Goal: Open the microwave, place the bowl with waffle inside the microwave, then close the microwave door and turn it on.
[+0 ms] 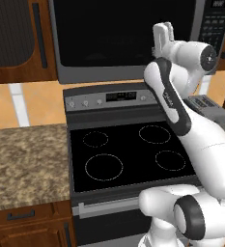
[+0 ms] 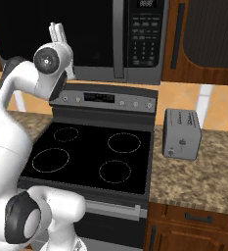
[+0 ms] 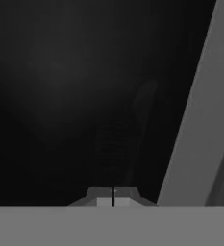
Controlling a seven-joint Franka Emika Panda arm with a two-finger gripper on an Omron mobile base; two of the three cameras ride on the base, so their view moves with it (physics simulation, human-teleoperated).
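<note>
Step three, closing — microwave above the stove, microwave door shut. Gripper clenched on nothing, facing the black glass beside the handle bar. Next, likely — back away and turn the microwave on.

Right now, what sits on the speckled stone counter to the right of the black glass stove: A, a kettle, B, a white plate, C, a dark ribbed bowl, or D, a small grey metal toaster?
D: the small grey metal toaster stands on the speckled stone counter just right of the black glass stove, below the closed large dark grey microwave.
</note>
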